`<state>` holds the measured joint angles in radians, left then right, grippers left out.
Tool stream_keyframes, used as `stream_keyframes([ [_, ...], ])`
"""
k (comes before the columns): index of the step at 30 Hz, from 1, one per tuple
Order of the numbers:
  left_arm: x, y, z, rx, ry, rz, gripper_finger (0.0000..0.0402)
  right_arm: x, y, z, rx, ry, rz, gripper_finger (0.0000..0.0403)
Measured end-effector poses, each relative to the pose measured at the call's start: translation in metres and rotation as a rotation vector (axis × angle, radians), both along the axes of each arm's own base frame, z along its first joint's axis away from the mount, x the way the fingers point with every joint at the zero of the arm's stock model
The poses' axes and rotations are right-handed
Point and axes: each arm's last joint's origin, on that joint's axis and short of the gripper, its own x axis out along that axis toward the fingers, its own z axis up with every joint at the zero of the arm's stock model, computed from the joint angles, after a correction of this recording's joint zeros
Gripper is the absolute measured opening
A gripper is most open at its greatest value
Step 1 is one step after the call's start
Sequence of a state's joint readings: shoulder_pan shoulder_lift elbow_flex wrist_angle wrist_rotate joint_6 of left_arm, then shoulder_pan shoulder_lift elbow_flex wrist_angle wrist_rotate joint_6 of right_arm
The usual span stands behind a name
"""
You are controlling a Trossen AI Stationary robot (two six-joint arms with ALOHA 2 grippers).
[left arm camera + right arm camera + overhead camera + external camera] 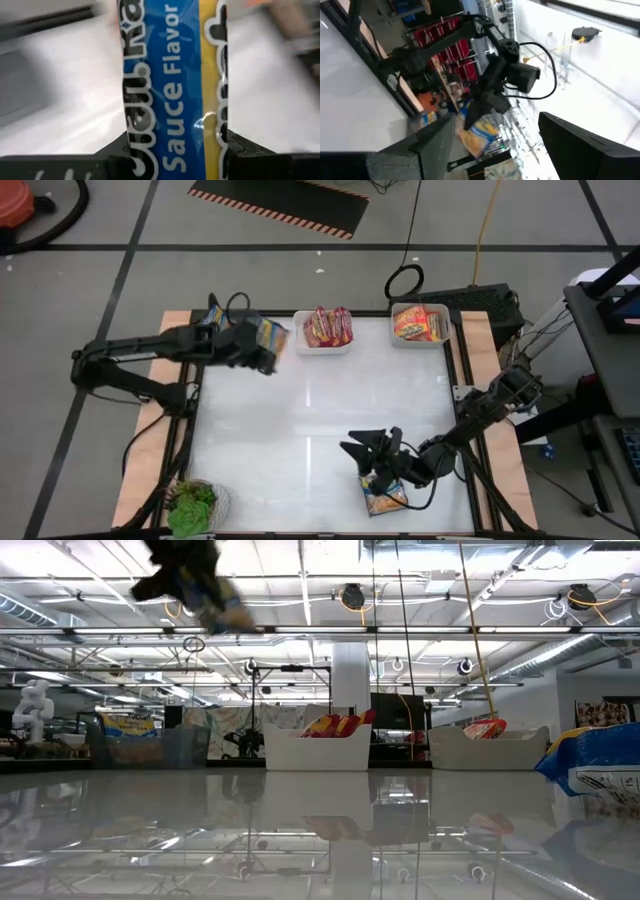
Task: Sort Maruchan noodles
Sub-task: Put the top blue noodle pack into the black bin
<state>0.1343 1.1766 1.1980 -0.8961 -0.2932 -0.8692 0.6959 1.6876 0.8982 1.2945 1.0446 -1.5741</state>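
Blue-and-yellow packet [170, 90] sits clamped in left claw [262, 352], raised above the surface. Red packets [328, 326] and orange packets [419, 323] are binned; beneath the wide-spread right claw [372, 450] one packet [385, 495] remains.

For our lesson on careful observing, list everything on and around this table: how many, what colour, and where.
White table: one, centre.
White bins: two on the far edge, a middle bin holding red packets and a right bin holding orange-yellow packets; counts inside are unclear.
Blue-and-yellow packet, held: one, above the far left corner.
Blue-and-yellow packet, lying: one, near edge, right of centre.
Green plant: one, near left corner.
Left pincer: shut on the held packet, far left.
Right pincer: open, beside the lying packet.
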Motion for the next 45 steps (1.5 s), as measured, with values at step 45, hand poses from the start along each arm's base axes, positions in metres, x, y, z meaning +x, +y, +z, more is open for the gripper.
stream_keyframes([
  [45, -0.049, 0.150, -0.072, -0.138, 0.663, 0.429, 0.0133, 0.007, -0.005, -0.012, -0.034, 0.107, -0.071, 0.0281],
])
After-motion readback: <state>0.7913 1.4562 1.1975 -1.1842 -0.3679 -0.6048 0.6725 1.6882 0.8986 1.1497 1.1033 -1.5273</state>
